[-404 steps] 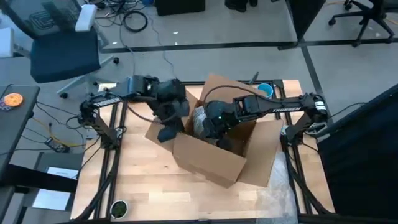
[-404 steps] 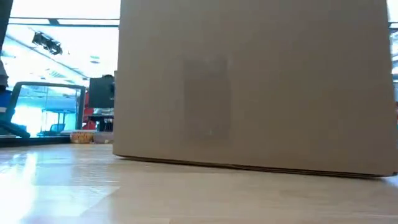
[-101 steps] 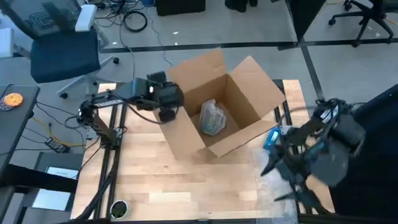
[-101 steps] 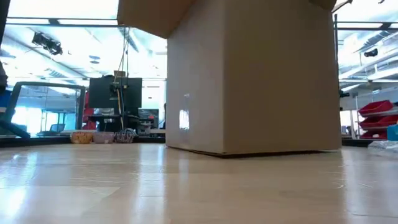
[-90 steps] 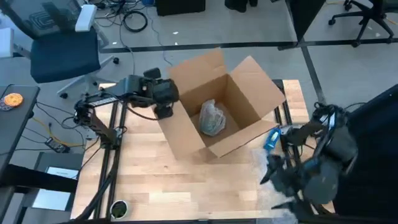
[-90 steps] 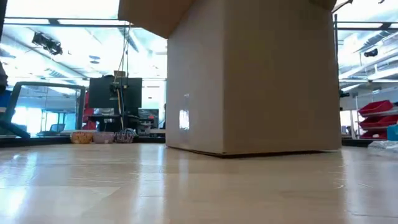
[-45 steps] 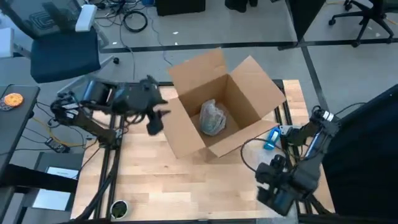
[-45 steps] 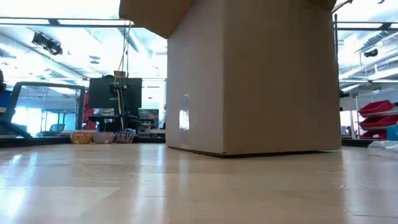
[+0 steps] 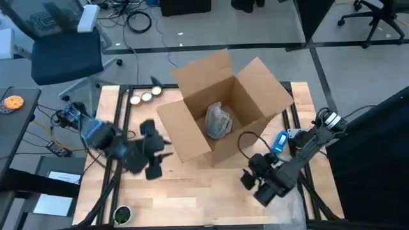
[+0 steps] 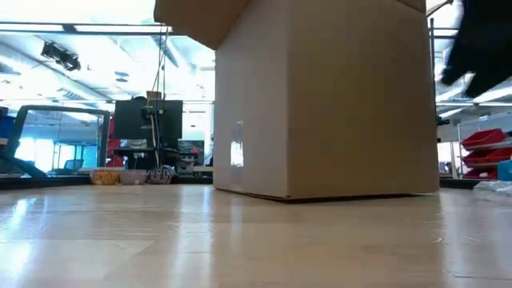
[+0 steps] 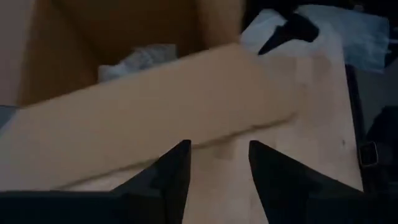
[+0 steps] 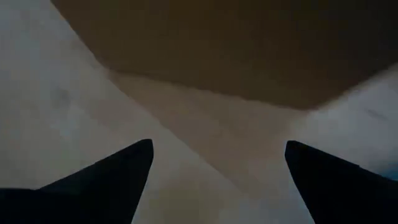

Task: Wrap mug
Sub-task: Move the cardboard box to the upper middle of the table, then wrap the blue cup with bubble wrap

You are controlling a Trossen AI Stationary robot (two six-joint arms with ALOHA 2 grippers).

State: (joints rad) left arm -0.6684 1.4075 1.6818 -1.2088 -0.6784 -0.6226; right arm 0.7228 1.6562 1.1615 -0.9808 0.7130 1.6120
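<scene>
The wrapped mug [image 9: 219,121] is sitting inside the open cardboard box [image 9: 192,137] — between both arms. The left gripper [image 9: 153,167] and right gripper [image 9: 250,179] are hanging parted, empty, roughly equally near.

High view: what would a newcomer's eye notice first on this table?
The large open brown cardboard box stands at the middle of the wooden table, its flaps spread, with a grey wrapped bundle lying inside. The left gripper is over the table to the box's left, fingers open. The right gripper is near the box's front right corner, also open and empty.
</scene>
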